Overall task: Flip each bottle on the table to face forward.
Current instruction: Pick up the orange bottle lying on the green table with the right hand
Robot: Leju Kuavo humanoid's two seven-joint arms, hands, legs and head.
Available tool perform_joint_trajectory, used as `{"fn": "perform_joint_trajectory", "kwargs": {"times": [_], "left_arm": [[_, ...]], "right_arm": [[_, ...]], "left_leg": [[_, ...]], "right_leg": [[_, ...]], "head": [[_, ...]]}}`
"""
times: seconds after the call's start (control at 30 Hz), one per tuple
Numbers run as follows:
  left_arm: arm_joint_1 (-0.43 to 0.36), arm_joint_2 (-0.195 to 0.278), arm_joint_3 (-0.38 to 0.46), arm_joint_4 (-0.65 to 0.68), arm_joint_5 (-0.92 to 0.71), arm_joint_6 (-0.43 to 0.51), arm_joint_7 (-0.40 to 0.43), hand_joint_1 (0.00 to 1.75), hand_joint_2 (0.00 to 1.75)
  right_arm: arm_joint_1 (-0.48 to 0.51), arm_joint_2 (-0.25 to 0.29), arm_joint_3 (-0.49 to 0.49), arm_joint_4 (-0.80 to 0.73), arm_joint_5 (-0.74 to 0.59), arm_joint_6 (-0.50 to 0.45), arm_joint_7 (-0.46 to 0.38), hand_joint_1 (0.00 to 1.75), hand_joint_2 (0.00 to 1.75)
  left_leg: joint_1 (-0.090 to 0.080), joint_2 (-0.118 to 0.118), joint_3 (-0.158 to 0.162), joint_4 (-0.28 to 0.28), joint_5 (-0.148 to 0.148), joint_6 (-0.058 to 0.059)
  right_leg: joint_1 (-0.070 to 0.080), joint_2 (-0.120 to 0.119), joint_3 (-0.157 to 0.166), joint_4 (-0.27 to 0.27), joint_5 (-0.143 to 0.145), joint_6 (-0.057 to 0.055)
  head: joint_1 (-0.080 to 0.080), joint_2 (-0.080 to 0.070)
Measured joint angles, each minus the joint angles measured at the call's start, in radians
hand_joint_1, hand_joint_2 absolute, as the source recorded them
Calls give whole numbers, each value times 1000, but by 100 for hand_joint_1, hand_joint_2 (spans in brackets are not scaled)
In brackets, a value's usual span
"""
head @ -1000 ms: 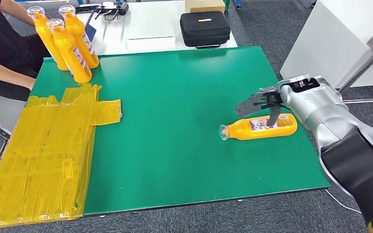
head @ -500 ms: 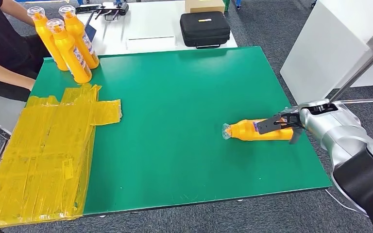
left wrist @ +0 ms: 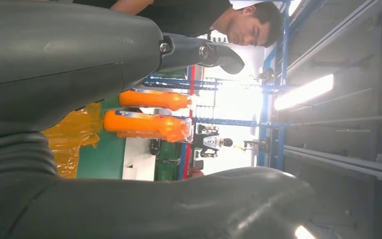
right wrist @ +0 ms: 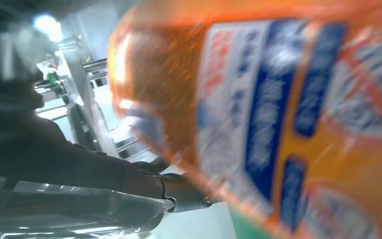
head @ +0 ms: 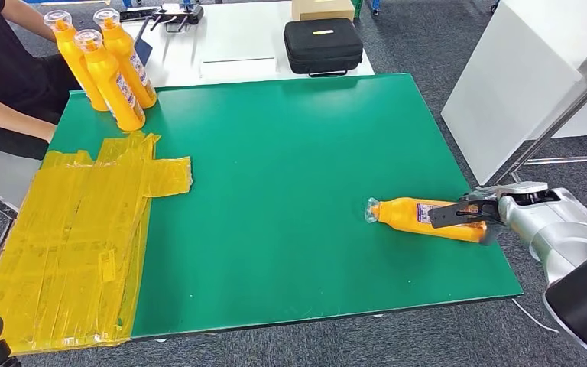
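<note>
Green table across mid-frame, yellow taped sheet at lower left, three upright orange bottles at upper left. At right edge, lying orange bottle, cap toward frame left, grasped by right hand. Left hand: empty.

Head view: high on the body, facing forward and down over the green table, taking in its whole top from well back. Left wrist view: turned on its side, close behind the left hand, looking past it at the upright bottles and yellow sheet, both shared with the head view. Right wrist view: pressed nearly against the lying bottle, blurred by closeness; same bottle seen from above at the table's right edge.
</note>
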Motion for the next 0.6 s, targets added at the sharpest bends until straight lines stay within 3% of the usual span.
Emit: {"fn": "perform_joint_trajectory", "kwargs": {"times": [0.17, 0.6], "left_arm": [[18, 0, -4, -13, -4, 13, -1, 0, 0], [62, 0, -4, -47, -5, 27, -11, 0, 0]], "right_arm": [[29, 40, -25, 0, -22, -57, 31, 175, 175], [32, 96, -54, 0, -40, -60, 12, 175, 175]], "left_leg": [[1, 3, 4, 0, -1, -1], [2, 6, 14, 0, -3, -3]], "right_leg": [[2, 3, 3, 0, 0, 0], [3, 6, 12, 0, 0, -1]], "head": [[0, 0], [0, 0]]}}
